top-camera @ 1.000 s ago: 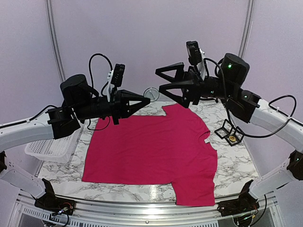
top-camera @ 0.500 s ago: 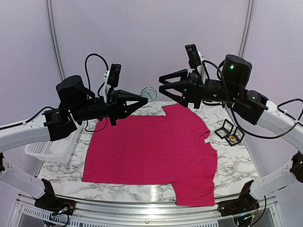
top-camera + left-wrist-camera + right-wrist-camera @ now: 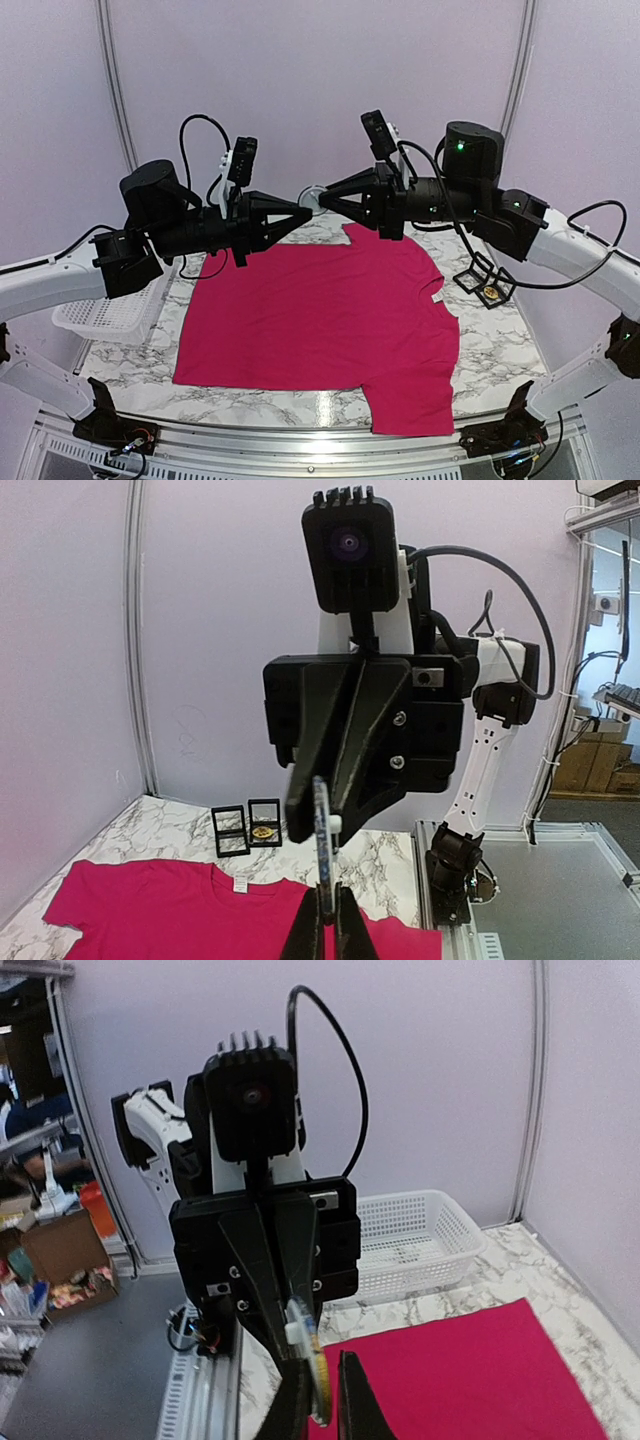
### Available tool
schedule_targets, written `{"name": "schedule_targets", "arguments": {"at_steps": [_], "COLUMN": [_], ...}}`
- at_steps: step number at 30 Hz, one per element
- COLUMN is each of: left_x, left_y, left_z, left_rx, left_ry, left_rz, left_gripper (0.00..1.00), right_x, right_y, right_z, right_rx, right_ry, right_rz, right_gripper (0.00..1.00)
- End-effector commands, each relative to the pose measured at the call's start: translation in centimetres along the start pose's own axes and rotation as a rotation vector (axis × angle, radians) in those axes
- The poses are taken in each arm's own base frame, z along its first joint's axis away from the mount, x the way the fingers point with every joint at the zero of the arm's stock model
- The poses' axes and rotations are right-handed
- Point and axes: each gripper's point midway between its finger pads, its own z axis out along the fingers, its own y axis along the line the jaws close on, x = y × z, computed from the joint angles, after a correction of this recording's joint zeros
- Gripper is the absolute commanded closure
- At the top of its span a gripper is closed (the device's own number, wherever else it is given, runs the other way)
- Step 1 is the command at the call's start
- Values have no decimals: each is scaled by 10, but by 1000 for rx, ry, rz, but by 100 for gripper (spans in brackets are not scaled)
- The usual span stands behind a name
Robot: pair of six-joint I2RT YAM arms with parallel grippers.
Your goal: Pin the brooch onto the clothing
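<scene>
1. The T-shirt (image 3: 320,320) is big and pink-red. It lies flat on the table (image 3: 500,350), which looks like white and grey marble.
2. The shirt's neck points to the right side. A small white label (image 3: 437,297) shows there.
3. Both arms are held up in the air above the far edge of the shirt. They are not touching it.
4. The two arms point at each other, and their tips meet in the middle.
5. The brooch (image 3: 313,197) is a small, round, flat thing. It sits right between the two tips, high above the table.
6. The left gripper (image 3: 307,212) has its two fingers almost closed. They pinch the brooch by its edge. In the left wrist view the brooch stands up thin, like a coin seen from the side.
7. The right gripper (image 3: 326,193) has its fingers pulled in close too. In the right wrist view the edge of the brooch sits between them, so both grippers have hold of the same brooch.
8. A white basket (image 3: 110,315) with little holes stands on the left side of the table, just beside the shirt.
9. A small black box (image 3: 485,280) stands open on the right side, near the shirt's neck. A little gold thing (image 3: 491,293) lies inside it.
</scene>
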Motion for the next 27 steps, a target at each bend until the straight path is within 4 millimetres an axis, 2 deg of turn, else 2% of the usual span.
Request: {"name": "schedule_targets", "arguments": {"at_steps": [1,7,11,14,15,21,24,27], "left_x": [-11,-18,-29,-35,-37,-45,-50,-50], "left_y": [-10,-6,-8,-14,-15,-18,-22,-23], "left_z": [-3,-5,-9,-11,-11,-9,-3,2], "left_rx": [30,-3,-5,21,25,48,86,109], "left_ry": [-23,-37,-60,-72,-74,-86,-88,-83], "left_rz": [32,31,48,63,67,64,38,14], "left_gripper": [100,100,67,55,53,48,61,69], "right_x": [-10,-9,-26,-37,-34,-36,-35,-34], "right_y": [3,12,21,29,29,37,40,41], "right_z": [-1,-1,-9,-19,-20,-32,-33,-33], "right_rx": [5,-52,-85,-110,-113,-140,-157,-163], "right_ry": [-9,-36,-185,-320,-348,-477,-490,-485], "right_rz": [-15,-18,-58,-92,-92,-137,-143,-148], "right_gripper": [100,100,100,100,100,100,100,100]}}
